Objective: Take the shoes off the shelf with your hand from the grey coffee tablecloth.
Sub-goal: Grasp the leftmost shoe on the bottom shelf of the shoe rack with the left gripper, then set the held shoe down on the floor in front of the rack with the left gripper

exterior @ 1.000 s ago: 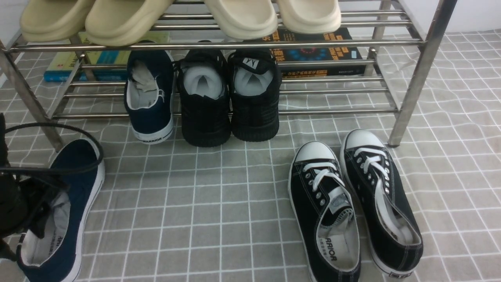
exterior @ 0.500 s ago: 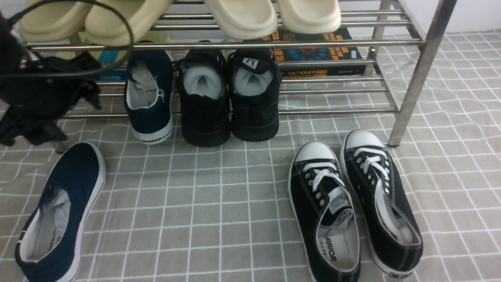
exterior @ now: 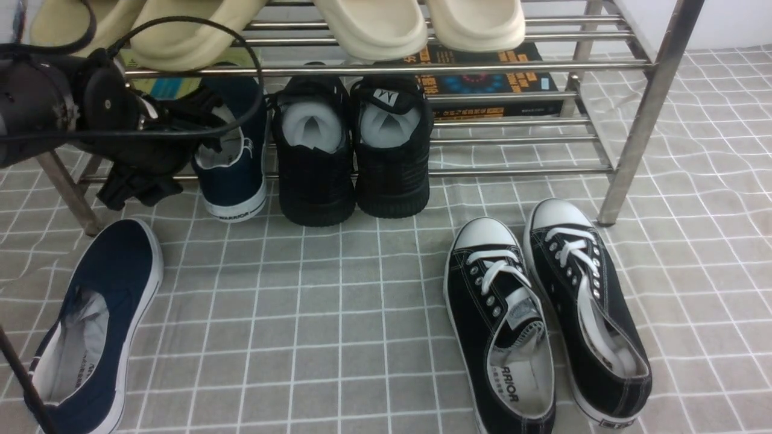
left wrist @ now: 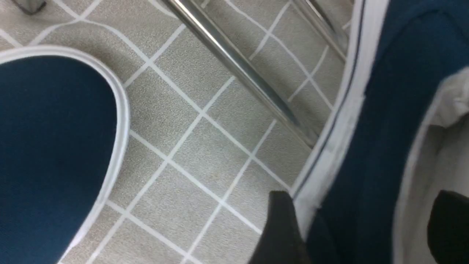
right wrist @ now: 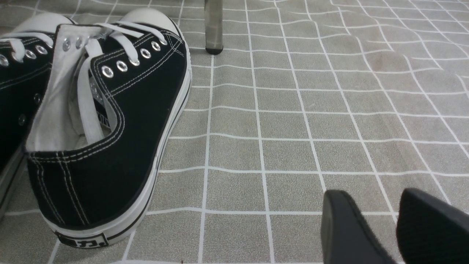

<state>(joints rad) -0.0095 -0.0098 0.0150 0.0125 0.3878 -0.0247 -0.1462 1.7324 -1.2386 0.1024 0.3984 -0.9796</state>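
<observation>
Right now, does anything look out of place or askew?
The navy pair is split: one shoe lies angled on the cloth at the left, while its mate sits heel-out on the shelf's lower tier. A black book lies under the shelf, odd among shoes.

White wall (exterior: pixel 739 21) — plain, even light

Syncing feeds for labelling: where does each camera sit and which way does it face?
Front: centre-mounted, facing forward at the rack and cloth; left gripper shows.
Left wrist: wrist-mounted, looking down at the racked navy shoe; fingertips show.
Right wrist: low over the cloth, facing the lace-up shoes; right gripper shows.
Shared: front and left wrist both show the navy shoe on the cloth.
</observation>
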